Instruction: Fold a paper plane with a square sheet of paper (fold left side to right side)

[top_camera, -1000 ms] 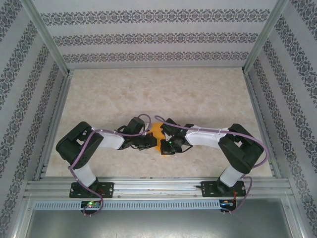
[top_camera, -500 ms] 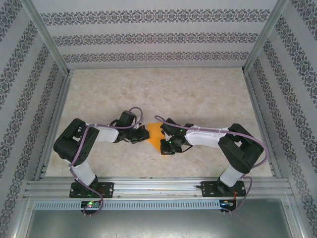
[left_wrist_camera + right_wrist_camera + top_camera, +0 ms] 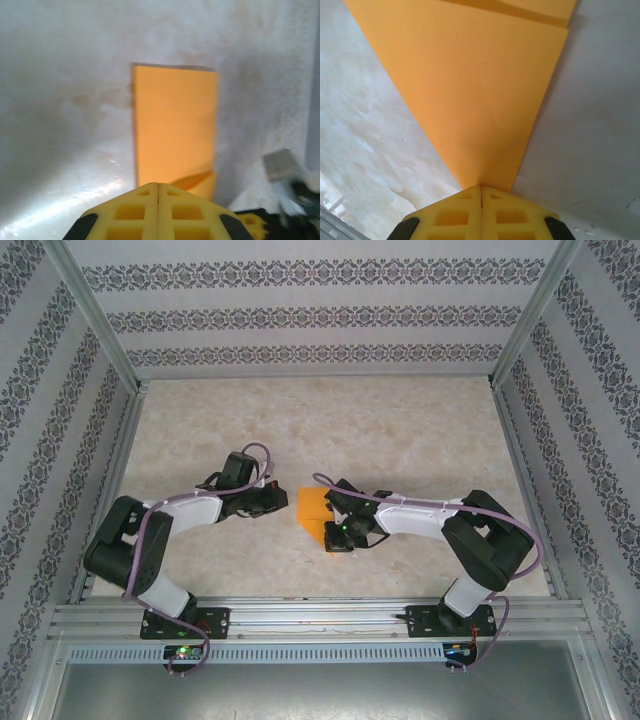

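Note:
The square sheet of paper (image 3: 311, 510) lies folded into an upright orange rectangle at the table's middle. In the left wrist view the paper (image 3: 172, 125) lies flat ahead, with a flap lifted at its near right corner. My left gripper (image 3: 283, 502) is shut and empty just left of the paper, not touching it; its yellow tips (image 3: 158, 186) meet in a closed seam. My right gripper (image 3: 330, 538) sits at the paper's near right corner. In the right wrist view the paper (image 3: 470, 90) narrows into the closed tips (image 3: 481, 188), which pinch that lifted corner.
The pale marble-patterned tabletop (image 3: 400, 430) stretches behind the arms, walled by patterned panels on three sides. An aluminium rail (image 3: 320, 618) runs along the near edge with both arm bases on it.
My left arm has drawn back to the left, off the paper, uncovering its left half. The right gripper has stayed at the paper's near right corner.

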Controlling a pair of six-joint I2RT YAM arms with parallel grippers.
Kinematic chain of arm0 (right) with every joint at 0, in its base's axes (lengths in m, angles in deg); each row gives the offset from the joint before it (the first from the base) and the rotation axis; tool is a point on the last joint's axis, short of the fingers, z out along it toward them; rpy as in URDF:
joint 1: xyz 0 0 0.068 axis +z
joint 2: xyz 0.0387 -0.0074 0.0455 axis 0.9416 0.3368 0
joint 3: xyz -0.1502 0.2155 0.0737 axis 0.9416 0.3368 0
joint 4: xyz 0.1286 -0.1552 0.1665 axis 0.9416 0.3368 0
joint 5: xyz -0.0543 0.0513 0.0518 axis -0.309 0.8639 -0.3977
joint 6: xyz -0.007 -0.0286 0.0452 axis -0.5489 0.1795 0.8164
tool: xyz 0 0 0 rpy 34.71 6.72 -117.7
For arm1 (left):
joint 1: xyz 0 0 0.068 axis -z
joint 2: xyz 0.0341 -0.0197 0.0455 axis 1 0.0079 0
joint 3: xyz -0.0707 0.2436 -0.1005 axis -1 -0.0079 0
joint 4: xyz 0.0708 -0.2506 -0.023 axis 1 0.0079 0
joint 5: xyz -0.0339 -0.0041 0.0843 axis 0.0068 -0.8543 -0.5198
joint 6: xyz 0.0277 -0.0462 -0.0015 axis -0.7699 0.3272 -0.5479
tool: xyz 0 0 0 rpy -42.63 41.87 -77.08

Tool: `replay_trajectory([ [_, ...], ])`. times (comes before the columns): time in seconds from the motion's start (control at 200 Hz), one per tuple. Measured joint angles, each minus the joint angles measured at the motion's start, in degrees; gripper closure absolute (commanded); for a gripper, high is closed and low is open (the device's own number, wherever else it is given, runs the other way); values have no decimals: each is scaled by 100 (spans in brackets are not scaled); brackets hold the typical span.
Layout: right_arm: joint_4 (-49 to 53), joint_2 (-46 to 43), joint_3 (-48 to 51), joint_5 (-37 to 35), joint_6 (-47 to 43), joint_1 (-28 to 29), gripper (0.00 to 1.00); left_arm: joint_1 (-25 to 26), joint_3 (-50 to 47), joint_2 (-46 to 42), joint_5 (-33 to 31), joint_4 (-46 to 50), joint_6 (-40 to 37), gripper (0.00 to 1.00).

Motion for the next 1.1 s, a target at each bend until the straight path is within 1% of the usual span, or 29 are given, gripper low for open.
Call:
replay_trajectory([
  [0.07,-20,-22,28,-20,2,0,100,98,-26,-212,96,-17,2,96],
  [0.18,-28,-31,35,-28,2,0,100,463,-142,-221,326,-133,87,96],
  [0.31,-28,-31,35,-28,2,0,100,918,-177,107,490,-262,216,96],
  [0.415,-28,-28,35,-28,0,0,100,1097,-157,448,546,-372,269,96],
  [0.645,-28,-28,35,-28,0,0,100,1128,-20,868,514,-476,350,96],
  [0.849,-28,-31,33,-24,0,0,100,1128,79,1117,313,-459,345,96],
  [1.099,20,-90,26,-9,4,-90,100,1128,129,1178,319,-452,345,100],
])
